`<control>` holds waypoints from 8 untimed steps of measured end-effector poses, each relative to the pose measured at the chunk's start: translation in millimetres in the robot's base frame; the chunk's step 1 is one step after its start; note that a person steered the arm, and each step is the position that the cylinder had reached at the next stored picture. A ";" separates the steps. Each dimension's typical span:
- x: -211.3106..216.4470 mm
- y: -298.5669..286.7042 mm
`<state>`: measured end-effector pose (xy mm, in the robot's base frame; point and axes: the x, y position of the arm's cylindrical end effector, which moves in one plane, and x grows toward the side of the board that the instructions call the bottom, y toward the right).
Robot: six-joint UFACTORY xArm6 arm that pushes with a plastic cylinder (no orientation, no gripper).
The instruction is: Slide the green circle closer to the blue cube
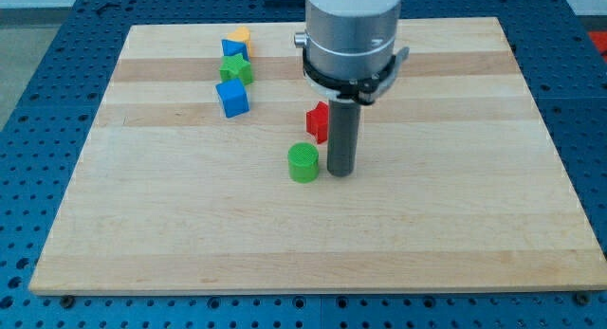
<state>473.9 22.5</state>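
The green circle [303,163] is a short green cylinder near the board's middle. The blue cube [232,98] sits up and to the view's left of it, well apart. My tip [340,171] rests on the board just to the right of the green circle, close to it; I cannot tell whether they touch. A red block [318,121] stands just above the green circle, partly hidden behind the rod.
A green star-shaped block [236,71], a second blue block [234,49] and a yellow block [239,33] line up above the blue cube near the top left. The wooden board [455,234] lies on a blue perforated table.
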 end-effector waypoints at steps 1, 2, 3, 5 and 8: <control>-6.4 -24.2; -6.3 -41.3; -2.4 -58.4; -2.4 -40.9; 15.7 -78.2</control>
<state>489.6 -55.7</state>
